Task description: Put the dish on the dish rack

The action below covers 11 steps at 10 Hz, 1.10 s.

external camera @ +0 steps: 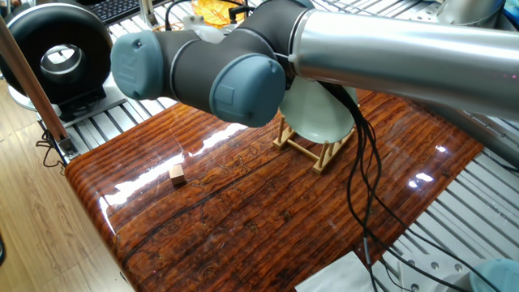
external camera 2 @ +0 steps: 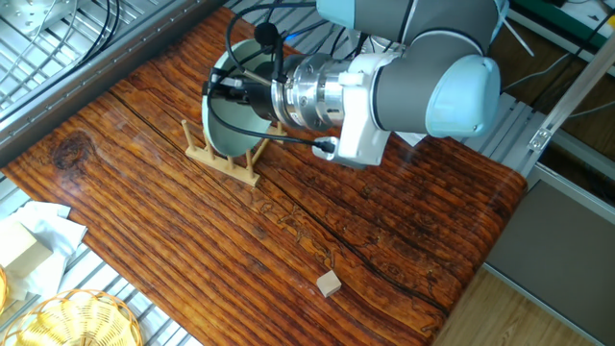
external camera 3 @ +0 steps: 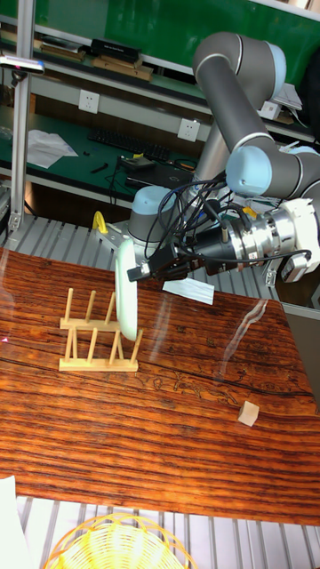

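One dish (external camera 3: 126,289) on edge, mid-frame, clamped at its rim by gripper (external camera 3: 142,269), lower edge among dish rack (external camera 3: 93,342) pegs. Lower straight, seat between pegs, then release.

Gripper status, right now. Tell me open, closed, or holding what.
Gripper: closed on the dish, holding it upright on edge among the pegs of the dish rack.
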Each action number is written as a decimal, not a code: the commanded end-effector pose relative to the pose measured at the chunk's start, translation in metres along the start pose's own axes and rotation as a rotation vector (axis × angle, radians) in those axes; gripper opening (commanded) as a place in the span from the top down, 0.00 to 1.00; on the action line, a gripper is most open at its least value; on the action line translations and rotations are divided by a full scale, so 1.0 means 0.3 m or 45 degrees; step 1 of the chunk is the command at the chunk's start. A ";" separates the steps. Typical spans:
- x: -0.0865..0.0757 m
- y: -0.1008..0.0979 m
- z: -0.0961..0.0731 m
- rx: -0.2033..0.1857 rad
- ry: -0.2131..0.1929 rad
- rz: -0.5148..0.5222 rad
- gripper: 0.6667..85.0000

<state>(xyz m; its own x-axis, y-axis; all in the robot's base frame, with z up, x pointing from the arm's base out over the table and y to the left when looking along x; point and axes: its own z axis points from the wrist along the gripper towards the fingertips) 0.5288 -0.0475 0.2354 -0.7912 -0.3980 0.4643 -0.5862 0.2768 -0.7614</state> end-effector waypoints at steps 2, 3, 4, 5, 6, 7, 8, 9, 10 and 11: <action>-0.028 0.016 0.019 -0.006 -0.029 0.012 1.00; -0.035 0.017 0.023 -0.002 -0.034 0.016 1.00; -0.045 0.028 0.029 -0.006 -0.039 0.025 1.00; -0.055 0.038 0.033 -0.013 -0.046 0.035 1.00; -0.058 0.043 0.035 -0.020 -0.049 0.036 1.00; -0.057 0.042 0.035 -0.019 -0.048 0.036 1.00; -0.054 0.037 0.033 -0.018 -0.048 0.022 1.00; -0.053 0.034 0.032 -0.017 -0.046 0.022 1.00; -0.048 0.028 0.033 -0.008 -0.040 0.024 1.00; -0.045 0.031 0.033 -0.011 -0.035 0.026 1.00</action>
<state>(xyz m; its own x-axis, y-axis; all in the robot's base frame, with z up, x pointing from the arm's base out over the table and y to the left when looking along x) 0.5378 -0.0472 0.2194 -0.7950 -0.4211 0.4366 -0.5721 0.2814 -0.7704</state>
